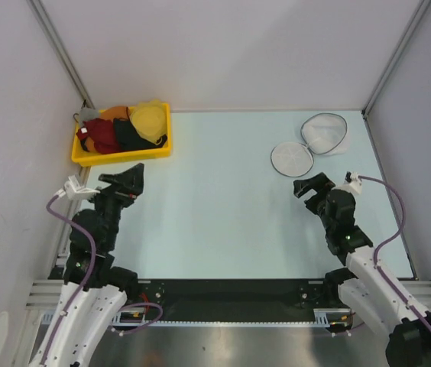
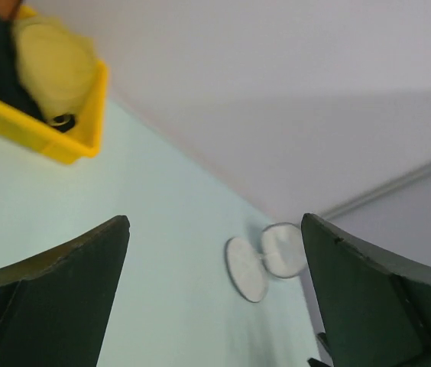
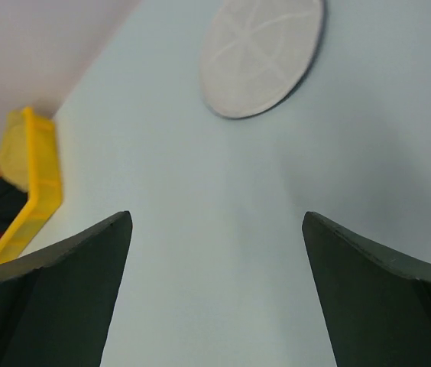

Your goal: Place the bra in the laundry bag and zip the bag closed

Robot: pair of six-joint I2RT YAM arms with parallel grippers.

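Note:
The laundry bag (image 1: 311,145) lies open at the back right, its two round white mesh halves side by side with dark rims. It also shows in the left wrist view (image 2: 265,260), and one half shows in the right wrist view (image 3: 261,53). A yellow padded bra cup (image 1: 150,119) lies in the yellow bin (image 1: 121,155) among other garments; it is blurred in the left wrist view (image 2: 51,65). My left gripper (image 1: 124,176) is open and empty just in front of the bin. My right gripper (image 1: 311,184) is open and empty, just short of the bag's nearer half.
The bin also holds red, black and grey garments (image 1: 108,136). It shows in the left wrist view (image 2: 55,141) and the right wrist view (image 3: 36,183). White walls with metal frame posts enclose the pale table on three sides.

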